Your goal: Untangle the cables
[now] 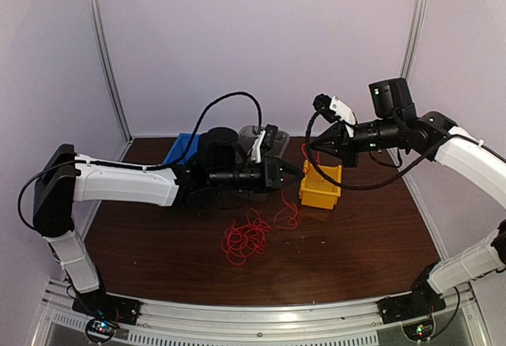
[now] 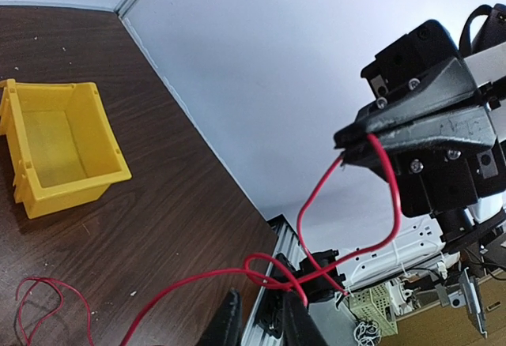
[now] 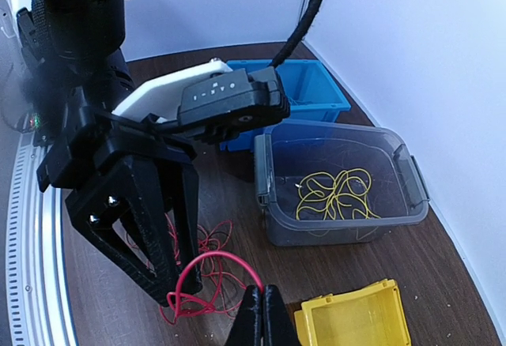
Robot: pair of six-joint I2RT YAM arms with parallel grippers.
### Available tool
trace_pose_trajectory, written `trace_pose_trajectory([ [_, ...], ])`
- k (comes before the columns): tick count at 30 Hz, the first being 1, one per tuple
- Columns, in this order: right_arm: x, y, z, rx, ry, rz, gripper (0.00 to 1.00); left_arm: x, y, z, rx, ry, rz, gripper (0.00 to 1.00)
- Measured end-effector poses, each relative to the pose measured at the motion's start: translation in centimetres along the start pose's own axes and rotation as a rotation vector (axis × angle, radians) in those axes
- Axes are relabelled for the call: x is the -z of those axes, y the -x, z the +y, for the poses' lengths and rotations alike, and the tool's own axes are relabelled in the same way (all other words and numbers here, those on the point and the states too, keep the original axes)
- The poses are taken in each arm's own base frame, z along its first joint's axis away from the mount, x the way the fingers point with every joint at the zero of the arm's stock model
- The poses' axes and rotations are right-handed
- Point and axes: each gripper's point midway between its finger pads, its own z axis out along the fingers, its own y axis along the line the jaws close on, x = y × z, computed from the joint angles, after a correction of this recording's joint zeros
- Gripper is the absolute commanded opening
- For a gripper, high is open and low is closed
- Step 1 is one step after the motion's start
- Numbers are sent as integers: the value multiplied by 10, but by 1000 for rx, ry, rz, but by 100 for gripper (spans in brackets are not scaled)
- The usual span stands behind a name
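The right gripper (image 3: 261, 314), raised above the yellow bin (image 1: 320, 192), is clenched on a red cable (image 2: 395, 204). The strand runs to the left gripper (image 1: 299, 171), whose jaws stand slightly apart around it. More red cables (image 1: 247, 239) lie mid-desk (image 1: 364, 243), and yellow cables (image 3: 336, 194) fill the grey bin (image 3: 413, 180) near the back wall.

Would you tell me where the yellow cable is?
In the right wrist view, the yellow cable lies in the grey bin, right of centre, between blue bin and yellow bin.
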Motion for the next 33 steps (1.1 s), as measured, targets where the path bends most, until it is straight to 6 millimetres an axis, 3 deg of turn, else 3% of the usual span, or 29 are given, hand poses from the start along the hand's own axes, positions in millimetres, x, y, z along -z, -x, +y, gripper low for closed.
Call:
trace_pose_trajectory([
  [6, -5, -10, 1, 24, -15, 32, 0, 3, 1, 5, 47, 20, -16, 31],
  [9, -9, -15, 5, 34, -14, 49, 0, 4, 3, 6, 59, 22, -21, 31],
  [16, -13, -17, 9, 44, -13, 61, 0, 0, 6, 2, 75, 10, -8, 23],
  [22, -13, -17, 8, 45, -19, 63, 0, -3, -2, 10, 97, 39, 25, 20],
  [29, -13, -17, 8, 49, -22, 65, 0, -6, -8, 14, 114, 52, 59, 1],
  [33, -13, -17, 9, 60, -18, 64, 3, -6, -8, 15, 108, 56, 61, 0],
])
